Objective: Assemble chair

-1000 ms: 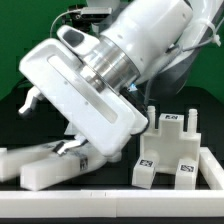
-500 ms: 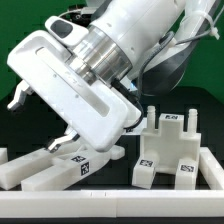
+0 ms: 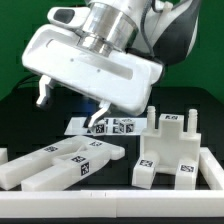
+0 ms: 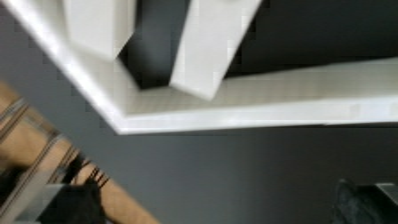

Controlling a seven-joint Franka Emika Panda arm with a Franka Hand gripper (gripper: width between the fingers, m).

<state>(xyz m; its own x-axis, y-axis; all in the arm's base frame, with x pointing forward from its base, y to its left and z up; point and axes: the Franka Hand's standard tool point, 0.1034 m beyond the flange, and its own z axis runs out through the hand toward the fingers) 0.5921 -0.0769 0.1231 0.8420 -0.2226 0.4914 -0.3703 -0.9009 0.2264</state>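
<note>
One blocky chair piece (image 3: 172, 148); one tagged two-legged frame; one marker board (image 3: 112, 126).

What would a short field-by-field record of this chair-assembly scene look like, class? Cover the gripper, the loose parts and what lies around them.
gripper: open, holding nothing, raised above the table
long part: white tagged two-legged frame lying flat at the exterior view's left
blocky part: white chair piece with upright pegs, at the exterior view's right
marker board: flat on the table behind the parts
border rail: along the near edge
assembly state: frame and blocky piece apart, not joined
wrist view: too blurred to name parts
</note>
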